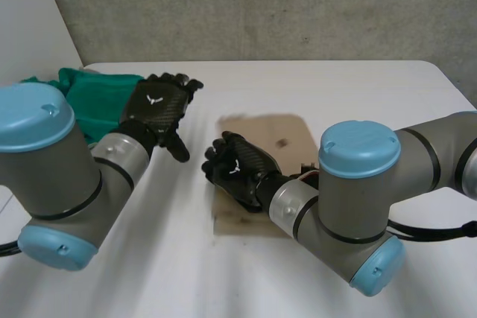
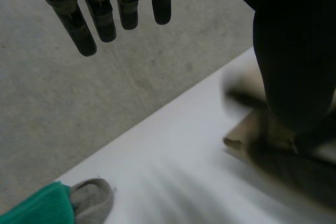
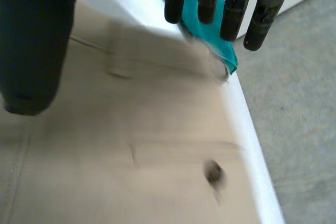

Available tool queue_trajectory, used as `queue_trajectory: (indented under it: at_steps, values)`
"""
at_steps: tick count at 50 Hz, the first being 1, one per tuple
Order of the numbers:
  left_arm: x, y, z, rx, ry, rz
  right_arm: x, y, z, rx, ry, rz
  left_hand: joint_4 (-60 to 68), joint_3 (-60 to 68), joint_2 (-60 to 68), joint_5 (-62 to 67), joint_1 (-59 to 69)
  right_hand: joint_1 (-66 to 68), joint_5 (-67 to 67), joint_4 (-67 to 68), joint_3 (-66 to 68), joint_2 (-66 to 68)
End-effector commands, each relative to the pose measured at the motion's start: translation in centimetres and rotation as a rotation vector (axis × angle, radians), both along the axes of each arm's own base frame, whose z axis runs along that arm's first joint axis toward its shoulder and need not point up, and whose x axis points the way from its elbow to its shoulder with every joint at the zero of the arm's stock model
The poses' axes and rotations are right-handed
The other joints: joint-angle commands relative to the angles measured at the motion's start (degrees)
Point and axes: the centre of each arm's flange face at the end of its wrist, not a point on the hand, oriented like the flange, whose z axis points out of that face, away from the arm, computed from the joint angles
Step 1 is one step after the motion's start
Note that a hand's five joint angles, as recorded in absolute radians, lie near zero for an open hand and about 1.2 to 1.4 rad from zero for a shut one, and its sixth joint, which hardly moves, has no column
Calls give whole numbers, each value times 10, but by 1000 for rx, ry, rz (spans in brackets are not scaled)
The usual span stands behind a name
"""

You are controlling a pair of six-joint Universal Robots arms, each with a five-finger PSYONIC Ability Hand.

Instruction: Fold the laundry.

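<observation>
Hidden or unclear: the right hand (image 1: 238,169) and its forearm are covering the near part of the tan cloth (image 1: 287,135). The left arm is covering one side of the green cloth (image 1: 93,98), so its full outline cannot be read. A grey piece (image 2: 94,198) is lying against the green cloth; what it is cannot be told.

Count: two hands, one tan cloth, one green cloth, one grey piece, one dark spot (image 3: 212,172) on the tan cloth.

Tan cloth – flat, roughly rectangular and matt, with faint straight crease lines. It is lying near the middle of the white table (image 1: 358,94).

Green cloth – bunched and soft-looking, sitting at the table's far left corner, well apart from the tan one.

Left hand (image 1: 158,106) – black with a woven sheen. It is hovering by the green cloth's edge with its fingers (image 2: 105,19) hanging straight and spread, and it is holding nothing.

Right hand – of the same make, poised over the tan cloth. Its fingers (image 3: 233,14) are pointing out straight, its thumb is standing apart, and it is grasping nothing.
</observation>
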Motion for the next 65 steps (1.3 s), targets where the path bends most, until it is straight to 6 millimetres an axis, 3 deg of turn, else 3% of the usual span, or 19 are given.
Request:
queue_trajectory:
  at_steps: [1,2,5,8,13,17,20,25,30,37,41,44,48,51,55,60,65]
  values:
    - [-14,-15,9,-36,41,28,-30,-43,48,224,-304,-302,-16,-21,-16,-26,-10,-34,-74,-64,-68,-57]
    - [-18,-15,9,-38,46,20,-44,-56,64,282,-414,-396,-16,-21,-16,-26,-10,-34,-74,-64,-68,-57]
    - [-39,-11,6,-35,66,-40,-62,-69,75,377,-530,-498,-13,-18,-13,-23,-7,-34,-74,-64,-68,-57]
    - [-64,-3,-7,-14,63,-125,-74,-76,65,477,-537,-572,-10,-14,-9,-19,-4,-34,-74,-64,-68,-57]
    - [-85,8,-37,64,15,-183,-77,-84,36,538,-441,-623,4,-1,4,-6,10,-34,-74,-64,-68,-57]
    - [-87,15,-67,170,-62,-189,-73,-88,7,559,-344,-633,9,4,9,-1,15,-34,-74,-64,-68,-57]
    - [-84,16,-85,241,-128,-164,-69,-89,-2,563,-313,-625,10,6,11,1,17,-34,-74,-64,-68,-57]
    - [-79,15,-102,306,-208,-138,-67,-94,-26,541,-216,-626,12,8,12,2,18,-34,-74,-64,-68,-57]
    - [-75,13,-104,302,-284,-145,-70,-94,-34,469,-102,-614,9,4,9,-1,15,-34,-74,-64,-68,-57]
    - [-76,13,-84,252,-279,-165,-77,-91,-24,431,-104,-633,2,-3,2,-8,8,-34,-74,-64,-68,-57]
    - [-78,15,-47,181,-218,-196,-86,-89,4,392,-248,-660,-13,-18,-13,-23,-7,-34,-74,-64,-68,-57]
    - [-79,18,-16,126,-161,-251,-106,-88,20,391,-388,-730,-15,-19,-14,-24,-9,-34,-74,-64,-68,-57]
    - [-75,19,12,82,-112,-328,-127,-79,27,432,-495,-799,-15,-19,-14,-24,-9,-34,-74,-64,-68,-57]
    - [-69,18,26,80,-80,-380,-134,-70,21,486,-508,-829,-15,-19,-14,-24,-9,-34,-74,-64,-68,-57]
    - [-60,23,44,109,-27,-435,-142,-51,-2,583,-466,-854,-13,-18,-13,-23,-7,-34,-74,-64,-68,-57]
    - [-58,29,48,157,9,-480,-143,-32,-22,660,-422,-828,-8,-13,-8,-18,-2,-34,-74,-64,-68,-57]
    - [-58,32,47,165,13,-484,-139,-33,-38,691,-428,-805,-6,-11,-6,-16,0,-34,-74,-64,-68,-57]
